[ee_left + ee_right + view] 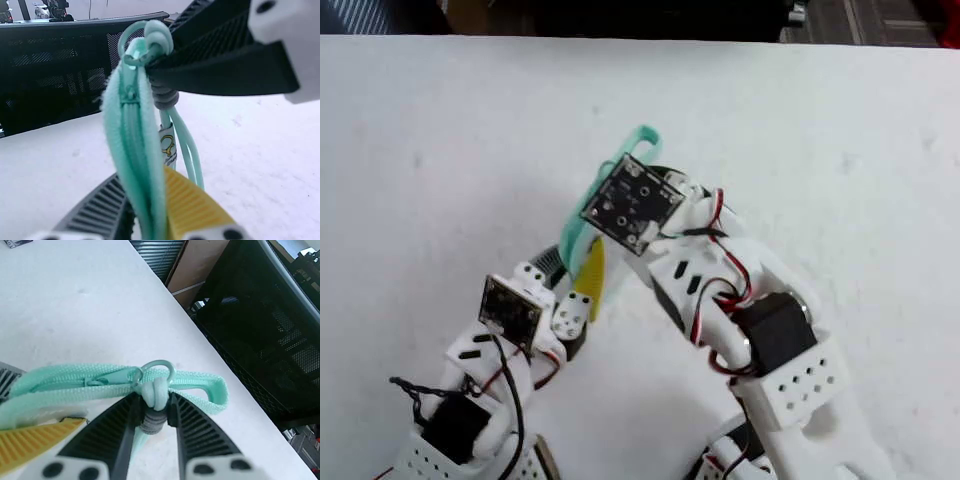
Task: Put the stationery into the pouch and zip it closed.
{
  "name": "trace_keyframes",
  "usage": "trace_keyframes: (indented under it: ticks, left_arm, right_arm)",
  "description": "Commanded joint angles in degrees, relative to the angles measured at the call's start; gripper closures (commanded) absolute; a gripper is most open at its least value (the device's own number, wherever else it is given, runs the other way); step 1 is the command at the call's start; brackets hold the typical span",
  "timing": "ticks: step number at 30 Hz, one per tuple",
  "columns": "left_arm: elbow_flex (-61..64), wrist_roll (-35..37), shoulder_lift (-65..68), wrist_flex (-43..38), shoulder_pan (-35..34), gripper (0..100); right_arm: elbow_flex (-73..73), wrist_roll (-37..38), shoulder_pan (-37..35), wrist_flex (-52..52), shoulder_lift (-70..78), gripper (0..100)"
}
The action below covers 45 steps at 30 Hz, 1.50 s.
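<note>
Pouch [132, 150] clamped between left fingers [192, 210], zip pull [152, 390] pinched by right fingers [195, 425], print on its tag [169, 145] illegible.

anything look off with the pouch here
Nothing looks spilled or torn. The pouch is held on edge, pinched by the left gripper at one end while the right gripper clamps its zipper pull.

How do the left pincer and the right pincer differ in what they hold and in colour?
The left pincer clamps the pouch body; the right pincer pinches its zipper pull. The left pincer has a yellow finger; the right pincer's are both black. Both are shut.
</note>
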Motion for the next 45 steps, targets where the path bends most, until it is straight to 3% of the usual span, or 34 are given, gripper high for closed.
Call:
trace_keyframes:
  ticks: [1, 13, 21, 31, 38, 45]
  left_arm:
    - [-3.16, -2.81, -0.48, 3.34, 0.57, 98]
    - [-3.69, -3.87, -0.48, 4.04, 0.04, 98]
    - [-3.69, -6.33, -0.48, 4.04, 0.40, 98]
    - [-4.31, -6.51, -0.57, 4.75, 0.40, 98]
    - [-7.91, -6.24, -0.57, 10.20, 0.48, 98]
    - [-8.09, -6.24, -0.57, 10.46, 0.48, 98]
  right_arm:
    - [-2.46, 0.79, 0.66, -1.54, 1.10, 98.1]
    - [-2.64, 2.20, 10.95, -7.96, 6.64, 98.1]
    - [-2.64, -5.36, 13.41, -16.75, 9.01, 98.1]
    - [-8.26, -9.05, 13.32, -17.27, 9.80, 98.1]
    - [-18.11, -9.23, 15.16, -16.84, 22.11, 98.1]
    - [-26.46, -9.23, 21.14, -15.87, 31.52, 98.1]
